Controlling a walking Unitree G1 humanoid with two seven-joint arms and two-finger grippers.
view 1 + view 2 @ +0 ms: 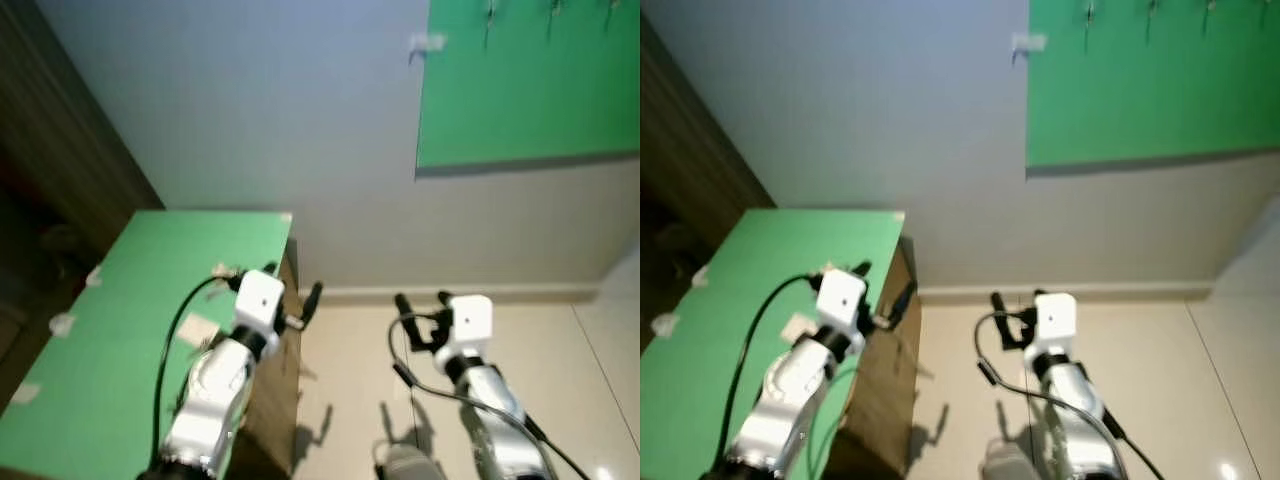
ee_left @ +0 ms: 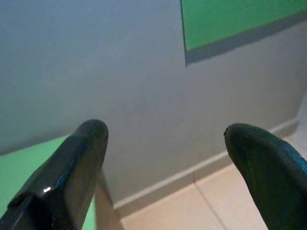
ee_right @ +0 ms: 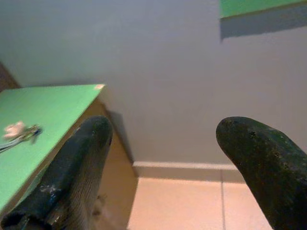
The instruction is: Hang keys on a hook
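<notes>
now the keys lie on the green worktop at nine o'clock; left gripper and right gripper both spread, empty.

Left claw agape, facing wall

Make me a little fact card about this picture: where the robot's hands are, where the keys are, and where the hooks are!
left gripper: open, holding nothing, raised at the right edge of the green table
right gripper: open, holding nothing, raised over the tiled floor
keys: lying on the green table, near its right side, close to the left gripper
hooks: small and blurry, in a row at the top of the green board on the wall, above and right of the table
floor: light tiles
keys hung yet: no
</notes>
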